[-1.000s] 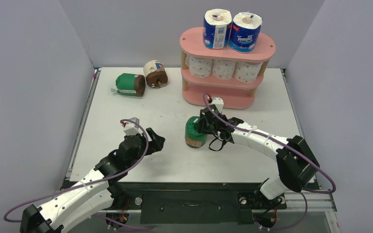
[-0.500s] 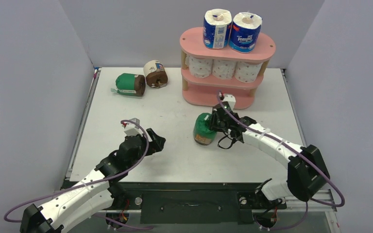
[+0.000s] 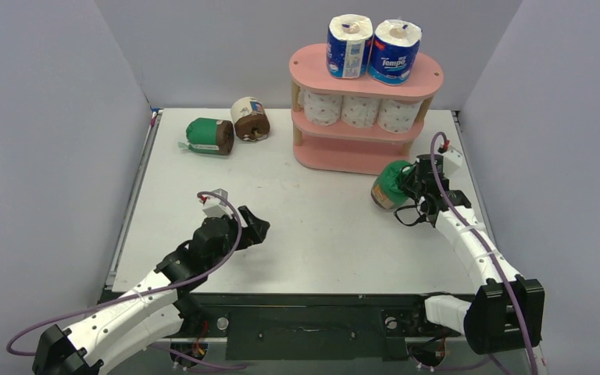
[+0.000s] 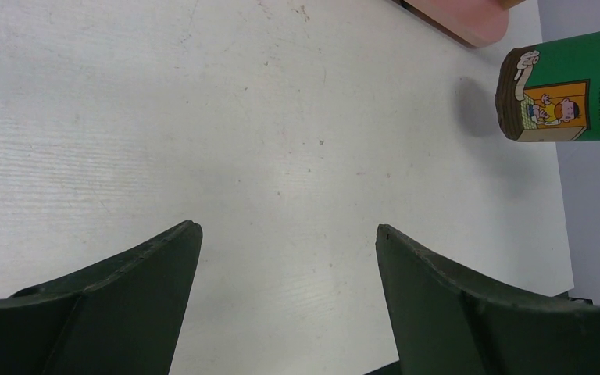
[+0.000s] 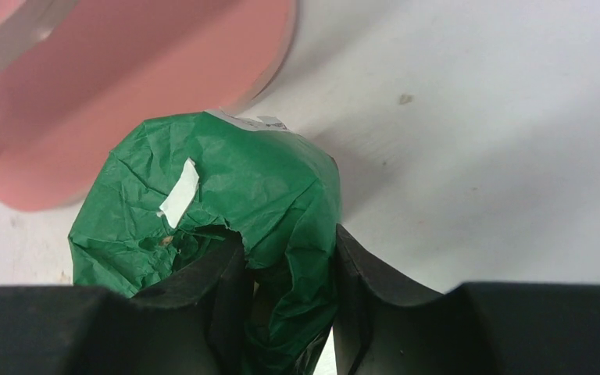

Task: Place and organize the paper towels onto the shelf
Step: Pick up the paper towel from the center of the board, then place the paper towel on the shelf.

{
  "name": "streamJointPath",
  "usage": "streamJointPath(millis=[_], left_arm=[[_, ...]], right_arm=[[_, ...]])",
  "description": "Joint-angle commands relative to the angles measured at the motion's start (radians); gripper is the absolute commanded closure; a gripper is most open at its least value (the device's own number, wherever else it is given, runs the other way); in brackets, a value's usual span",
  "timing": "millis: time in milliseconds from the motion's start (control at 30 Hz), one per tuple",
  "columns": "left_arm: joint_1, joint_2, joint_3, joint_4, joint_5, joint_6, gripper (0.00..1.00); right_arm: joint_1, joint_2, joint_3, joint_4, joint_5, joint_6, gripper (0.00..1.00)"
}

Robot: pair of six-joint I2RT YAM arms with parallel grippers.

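My right gripper [image 3: 408, 188] is shut on the crumpled top of a green-wrapped paper towel roll [image 3: 391, 190], holding it off the table by the right end of the pink shelf [image 3: 336, 154]. In the right wrist view one finger goes into the green roll's [image 5: 242, 180] core and the other presses its outside, with the shelf's bottom board [image 5: 148, 86] just beyond. The left gripper [image 3: 254, 226] hangs open over bare table, nothing between its fingers [image 4: 156, 273]. Two blue-white rolls [image 3: 349, 45] stand on the top tier. Three dotted white rolls [image 3: 360, 110] fill the middle tier.
A second green-wrapped roll [image 3: 208, 134] and a cream-wrapped brown roll [image 3: 250, 119] lie on the table at the back left. Grey walls close in the left, back and right sides. The held green roll [image 4: 566, 84] shows in the left wrist view at the upper right.
The right arm has carried the green roll from the table's middle to the right, up beside the shelf's right end, its jaws tightening on it. The left arm barely moved.
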Motion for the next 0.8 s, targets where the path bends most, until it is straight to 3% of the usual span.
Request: streamJointPath(millis=[0, 367, 767], left_arm=[[0.007, 0.017, 0.019, 0.077, 0.038, -0.009, 0.2], [0.006, -0.007, 0.016, 0.055, 0.046, 0.005, 0.19], [0.007, -0.017, -0.005, 0.043, 0.051, -0.004, 0.19]], right_arm=[[-0.029, 0.011, 0.068, 0.065, 0.07, 0.065, 0.72], [-0.044, 0.188, 0.249, 0.078, 0.164, 0.06, 0.72], [-0.047, 0.294, 0.297, 0.1, 0.176, 0.068, 0.72]])
